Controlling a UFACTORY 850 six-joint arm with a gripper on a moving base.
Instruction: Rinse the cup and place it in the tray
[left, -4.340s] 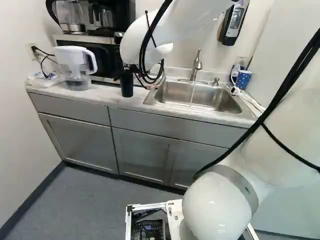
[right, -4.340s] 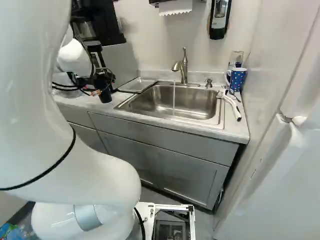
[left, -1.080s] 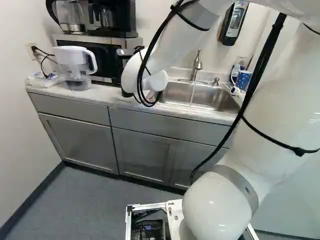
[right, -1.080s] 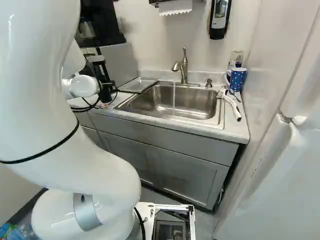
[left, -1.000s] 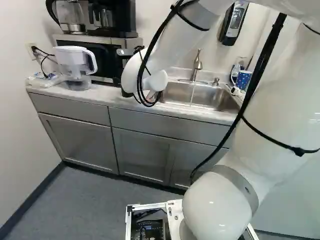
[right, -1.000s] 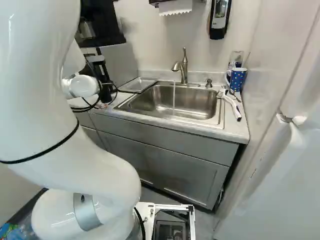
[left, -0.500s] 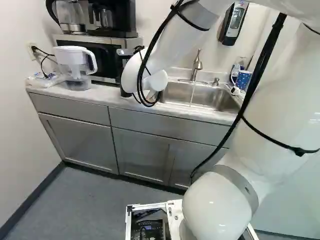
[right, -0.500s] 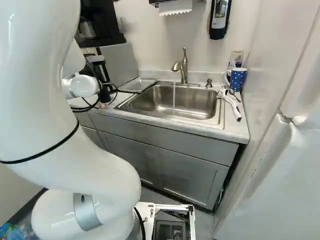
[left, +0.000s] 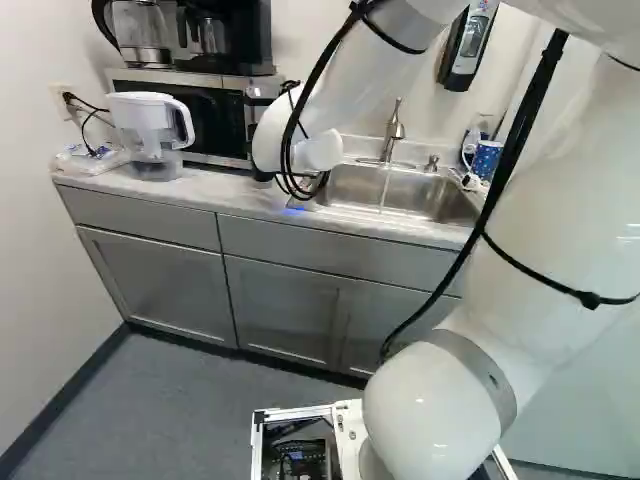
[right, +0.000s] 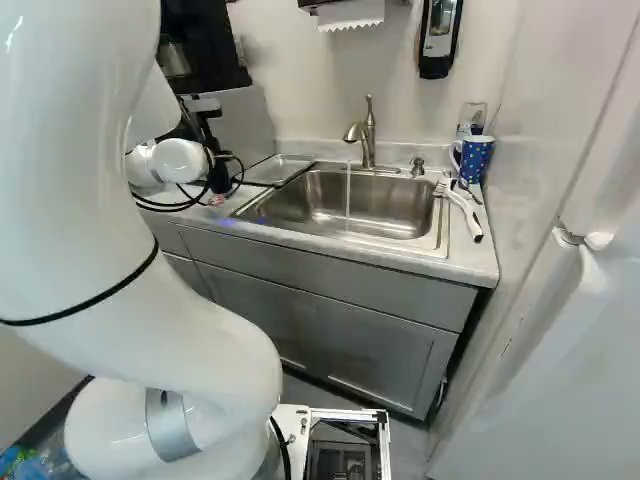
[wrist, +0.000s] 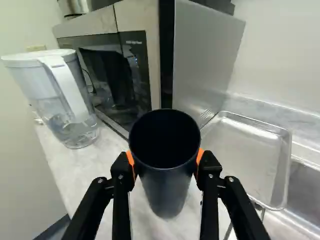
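Note:
In the right base view, my gripper (right: 218, 178) is a dark shape partly hidden behind the wrist, over the counter left of the sink. Seen from the wrist, the gripper (wrist: 166, 167) is shut on the black cup (wrist: 167, 192), with an orange pad against each side near its rim. The cup's mouth faces the wrist camera; whether its base touches the counter I cannot tell. Beside the cup lies the shallow metal tray (wrist: 242, 150), also seen as the tray (right: 277, 170) at the sink's left side. A thin water stream falls from the faucet (right: 368, 135) into the sink (right: 375, 205).
A microwave (wrist: 200, 55) stands close behind the cup, and a water pitcher (wrist: 60, 100) beside it on the counter (left: 215, 190). Beyond the sink's far side are a blue dotted mug (right: 474, 160) and a white-handled brush (right: 465, 215). A soap dispenser (right: 438, 40) hangs on the wall.
Over several seconds my arm has swung and its wrist now covers the cup in the left base view. In the last half second the wrist shifted slightly toward the sink. The base has not moved.

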